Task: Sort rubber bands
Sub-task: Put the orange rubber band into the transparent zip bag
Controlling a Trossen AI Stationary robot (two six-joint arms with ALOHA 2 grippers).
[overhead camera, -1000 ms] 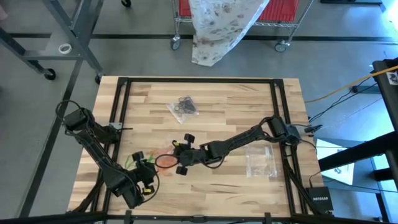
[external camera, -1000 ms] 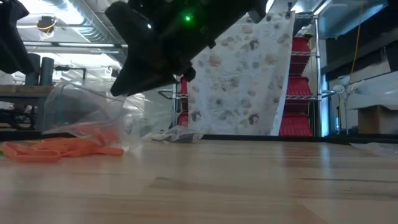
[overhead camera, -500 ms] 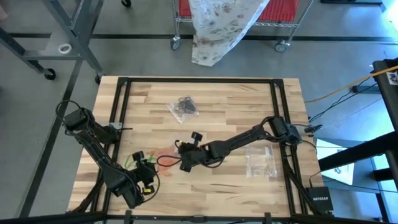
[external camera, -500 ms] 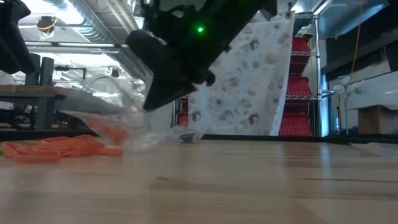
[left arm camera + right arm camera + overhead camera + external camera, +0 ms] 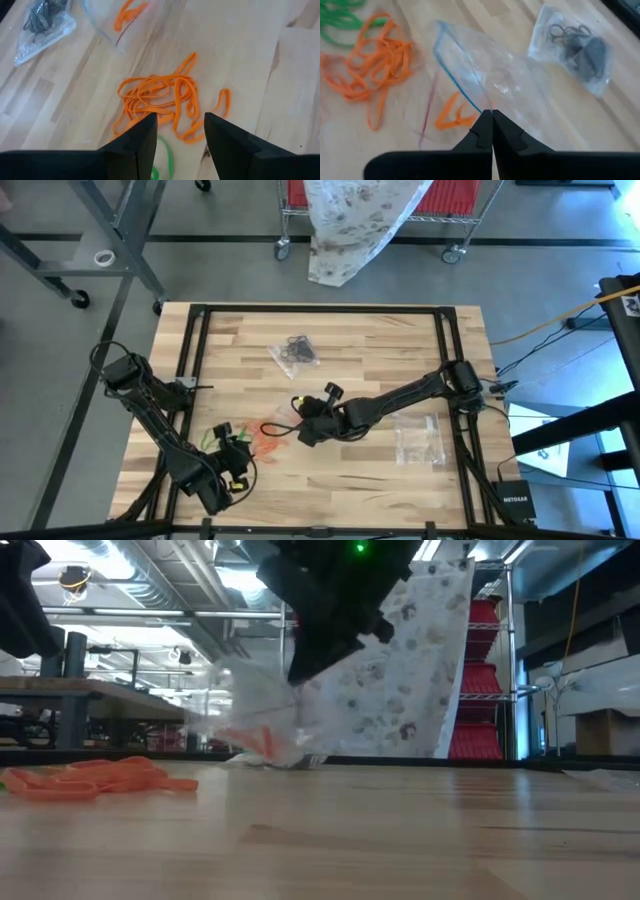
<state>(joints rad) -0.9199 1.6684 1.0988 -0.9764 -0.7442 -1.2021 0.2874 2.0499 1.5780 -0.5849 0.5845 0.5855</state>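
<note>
Right gripper point(image 5: 492, 131) has clamped together on a clear bag point(image 5: 495, 75) and lifted it off the bench point(image 5: 400, 340), away from orange bands point(image 5: 160, 102) below the parted left gripper point(image 5: 176, 145).

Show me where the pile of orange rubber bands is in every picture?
High view: the orange rubber bands lie on the table between the two grippers.
Low view: flat on the wood at the far left.
Left wrist view: mid-picture, just past the open left gripper.
Right wrist view: upper left, beside the green bands.
Shared landmark: the clear bag pinched by the shut right gripper, a few orange bands inside.
</note>
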